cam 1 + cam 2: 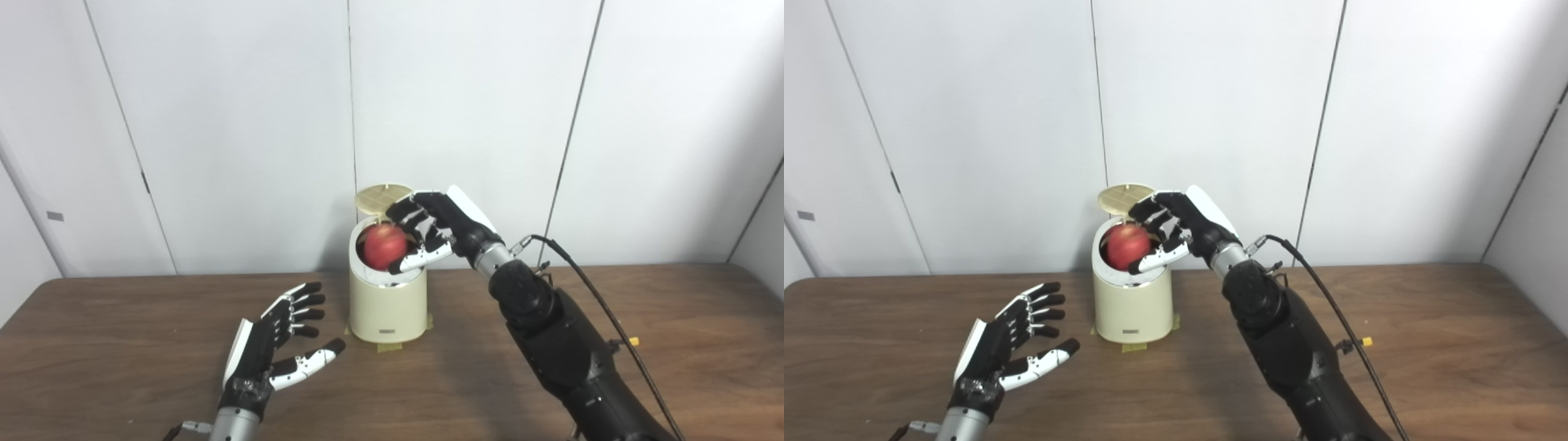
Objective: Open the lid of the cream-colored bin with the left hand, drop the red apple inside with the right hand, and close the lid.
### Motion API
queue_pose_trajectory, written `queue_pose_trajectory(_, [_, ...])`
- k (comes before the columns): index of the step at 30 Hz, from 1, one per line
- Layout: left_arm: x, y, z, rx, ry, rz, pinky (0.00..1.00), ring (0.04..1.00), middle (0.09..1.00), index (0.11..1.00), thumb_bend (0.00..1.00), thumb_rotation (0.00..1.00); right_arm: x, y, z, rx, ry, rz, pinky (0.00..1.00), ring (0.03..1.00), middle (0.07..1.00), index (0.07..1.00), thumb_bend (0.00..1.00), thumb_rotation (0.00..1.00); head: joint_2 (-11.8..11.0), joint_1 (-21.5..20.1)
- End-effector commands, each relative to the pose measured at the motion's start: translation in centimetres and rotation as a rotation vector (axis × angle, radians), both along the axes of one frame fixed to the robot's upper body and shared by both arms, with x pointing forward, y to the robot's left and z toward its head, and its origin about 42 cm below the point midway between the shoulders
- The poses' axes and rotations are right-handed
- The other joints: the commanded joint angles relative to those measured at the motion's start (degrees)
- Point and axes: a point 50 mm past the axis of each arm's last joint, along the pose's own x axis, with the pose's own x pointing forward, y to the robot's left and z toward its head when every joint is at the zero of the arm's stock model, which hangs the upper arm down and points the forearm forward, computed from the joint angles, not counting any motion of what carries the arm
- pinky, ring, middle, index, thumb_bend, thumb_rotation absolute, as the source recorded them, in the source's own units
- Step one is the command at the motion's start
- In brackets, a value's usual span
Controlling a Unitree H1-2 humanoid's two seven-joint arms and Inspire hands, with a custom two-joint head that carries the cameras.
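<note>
On the table (122, 318) the cream-colored bin (388, 306) stands lid (383, 199) up, the right hand (432, 233) clasping the red apple (385, 246) in its mouth (drop step; release likely next), the left hand (275, 343) spread empty beside the bin.

Each hand, left hand (275, 343) and right hand (438, 229), has black fingers with small pale dots, a white shell on its back and a thumb (306, 366) clad in white plates. A silver metal cuff (490, 257) joins hand to forearm. The right forearm (569, 349) is glossy black. A black cable (603, 306) runs alongside it, carrying a small yellow tag (633, 341).
</note>
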Motion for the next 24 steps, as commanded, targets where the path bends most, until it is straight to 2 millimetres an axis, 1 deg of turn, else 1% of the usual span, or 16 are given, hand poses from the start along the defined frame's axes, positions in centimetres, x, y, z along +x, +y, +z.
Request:
queue_pose_trajectory(1, [0.9,-0.5,2.2,-0.004,-0.083,-0.008,0.64,0.732,0.784,0.826,0.68,0.09,0.1,1.3,3.8,0.012,-0.105,0.054,0.41,0.606,0.755,0.732,0.92,0.09,0.01,0.14])
queue_pose_trajectory(6, [0.9,-0.4,2.2,-0.008,-0.080,-0.012,0.65,0.736,0.786,0.828,0.68,0.09,-0.1,1.2,3.8,0.016,-0.099,0.064,0.41,0.605,0.759,0.732,0.91,0.09,0.19,0.09])
queue_pose_trajectory(11, [0.8,-0.3,2.1,-0.009,-0.080,-0.009,0.64,0.733,0.787,0.828,0.68,0.08,-0.2,1.1,3.7,0.022,-0.094,0.076,0.41,0.604,0.753,0.720,0.91,0.09,0.23,0.10])
queue_pose_trajectory(14, [0.8,-0.3,2.2,-0.014,-0.079,-0.012,0.64,0.733,0.790,0.829,0.68,0.08,-0.6,0.8,3.8,0.051,-0.095,0.080,0.41,0.602,0.743,0.709,0.90,0.08,0.24,0.09])
queue_pose_trajectory(16, [0.8,-0.3,2.2,-0.014,-0.079,-0.012,0.64,0.733,0.789,0.827,0.68,0.09,-1.1,0.2,4.0,0.087,-0.117,0.086,0.42,0.601,0.727,0.699,0.88,0.08,0.16,0.24])
queue_pose_trajectory(20, [0.8,-0.3,2.1,-0.011,-0.081,-0.010,0.64,0.731,0.788,0.826,0.68,0.10,-2.5,-1.2,4.5,0.156,-0.189,0.054,0.42,0.561,0.668,0.663,0.85,0.07,0.10,0.30])
queue_pose_trajectory(22, [0.8,-0.2,2.1,-0.008,-0.083,-0.008,0.64,0.729,0.788,0.826,0.68,0.10,-3.5,-2.3,4.7,0.208,-0.219,0.030,0.42,0.536,0.644,0.649,0.84,0.10,0.09,0.45])
queue_pose_trajectory(24, [0.9,-0.1,2.1,-0.008,-0.085,-0.010,0.64,0.730,0.789,0.825,0.68,0.09,-4.8,-3.9,4.3,0.291,-0.247,0.020,0.41,0.501,0.625,0.635,0.82,0.12,0.06,0.65])
